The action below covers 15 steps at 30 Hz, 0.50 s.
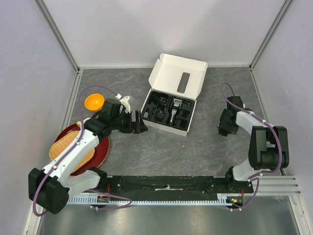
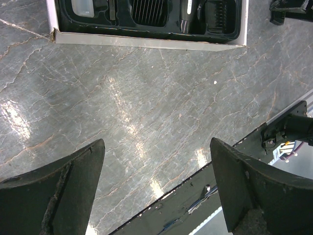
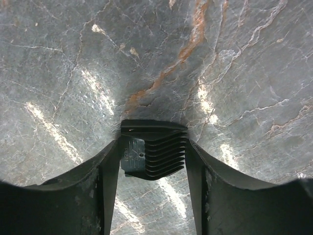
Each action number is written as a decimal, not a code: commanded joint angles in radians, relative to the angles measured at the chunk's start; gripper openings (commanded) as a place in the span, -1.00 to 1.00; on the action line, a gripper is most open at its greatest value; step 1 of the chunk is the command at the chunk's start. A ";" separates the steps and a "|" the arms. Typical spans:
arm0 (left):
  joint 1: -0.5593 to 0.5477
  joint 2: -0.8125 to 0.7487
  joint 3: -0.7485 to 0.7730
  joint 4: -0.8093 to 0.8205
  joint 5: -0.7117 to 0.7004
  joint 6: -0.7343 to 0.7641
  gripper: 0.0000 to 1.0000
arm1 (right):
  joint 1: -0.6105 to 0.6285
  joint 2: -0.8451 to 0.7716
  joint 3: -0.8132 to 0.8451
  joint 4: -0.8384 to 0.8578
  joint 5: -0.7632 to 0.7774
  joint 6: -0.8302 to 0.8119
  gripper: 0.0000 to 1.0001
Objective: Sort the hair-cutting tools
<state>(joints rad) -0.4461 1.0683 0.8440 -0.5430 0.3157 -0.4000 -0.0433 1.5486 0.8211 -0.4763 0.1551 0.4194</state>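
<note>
My right gripper is shut on a black guard comb, held close over the grey table at the right. The white box with a black tray stands at the table's middle and holds the black-and-silver clipper and other black guard combs. The tray's near edge shows in the left wrist view, with the clipper inside. My left gripper is open and empty, just left of the box. The cable, brush and bottle I cannot make out.
An orange bowl sits at the left behind my left arm. A woven tray on a red plate lies at the near left. A black rail runs along the near edge. White walls enclose the table.
</note>
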 commanded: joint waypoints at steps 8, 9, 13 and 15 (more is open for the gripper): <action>0.004 -0.018 0.015 0.011 -0.004 0.006 0.89 | -0.006 -0.025 -0.048 0.027 0.003 0.030 0.03; 0.004 -0.018 0.013 0.009 -0.007 0.006 0.89 | -0.006 -0.034 -0.042 0.021 -0.003 0.035 0.03; 0.004 -0.021 0.015 0.009 -0.010 0.006 0.89 | 0.009 -0.090 -0.002 -0.024 -0.022 0.056 0.02; 0.004 -0.021 0.015 0.011 -0.013 0.006 0.89 | 0.023 -0.107 0.036 -0.042 -0.035 0.077 0.02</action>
<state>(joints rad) -0.4461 1.0683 0.8440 -0.5434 0.3149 -0.4000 -0.0399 1.5032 0.7994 -0.4774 0.1501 0.4496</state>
